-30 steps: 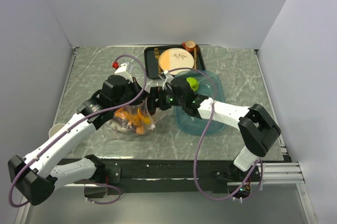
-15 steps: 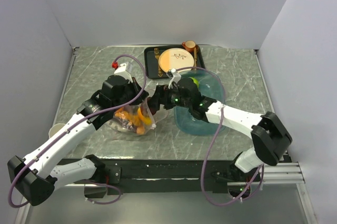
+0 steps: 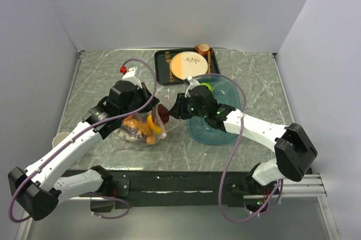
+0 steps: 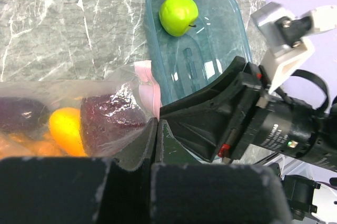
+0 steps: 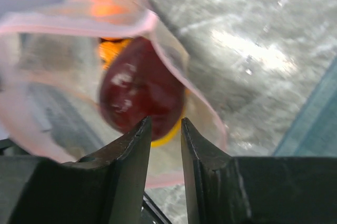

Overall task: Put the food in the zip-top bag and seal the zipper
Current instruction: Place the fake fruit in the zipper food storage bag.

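Filling stage, nearly complete: my left gripper (image 4: 157, 125), jaws shut, pinches the bag (image 3: 141, 130) left of the worktop's middle, the red apple (image 5: 139, 90) sits inside its mouth with other food, and my right gripper (image 5: 166, 125) stands narrow and empty, while the green apple (image 4: 179, 14) in the tub (image 4: 234, 21) and the unsealed zipper (image 4: 150, 84) are left to do.

The tub (image 3: 223, 137) sits on the counter (image 3: 96, 76) with an apple (image 3: 206, 88) in its far end. Just left of the tub lies the bag (image 3: 127, 136), food (image 3: 148, 129) inside. Behind the tub, a tray (image 3: 162, 62) carries a plate (image 3: 188, 64), a cup (image 3: 202, 49) beside it.
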Controlling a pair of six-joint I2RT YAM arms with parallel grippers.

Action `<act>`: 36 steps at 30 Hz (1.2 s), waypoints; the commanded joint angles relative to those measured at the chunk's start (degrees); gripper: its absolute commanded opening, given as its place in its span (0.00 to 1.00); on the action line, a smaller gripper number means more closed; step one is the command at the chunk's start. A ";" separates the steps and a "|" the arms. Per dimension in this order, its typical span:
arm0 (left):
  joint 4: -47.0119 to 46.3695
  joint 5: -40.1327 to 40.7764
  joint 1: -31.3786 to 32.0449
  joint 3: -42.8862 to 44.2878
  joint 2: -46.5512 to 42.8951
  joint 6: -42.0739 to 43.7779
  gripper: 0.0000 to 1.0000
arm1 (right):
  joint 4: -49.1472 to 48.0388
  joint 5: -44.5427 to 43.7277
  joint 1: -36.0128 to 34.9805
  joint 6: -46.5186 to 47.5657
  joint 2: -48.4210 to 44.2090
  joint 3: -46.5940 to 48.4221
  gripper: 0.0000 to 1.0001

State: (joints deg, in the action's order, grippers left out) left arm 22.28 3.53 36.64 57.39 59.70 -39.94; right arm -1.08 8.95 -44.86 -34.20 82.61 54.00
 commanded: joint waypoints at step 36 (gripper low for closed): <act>-2.07 -0.28 0.27 -0.08 -0.99 -0.40 0.01 | 4.07 -8.16 6.43 0.80 -8.24 -0.81 0.62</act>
State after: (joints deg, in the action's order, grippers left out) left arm 22.33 3.49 36.64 57.39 59.77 -39.94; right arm 3.31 6.39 -43.81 -31.88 80.49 56.16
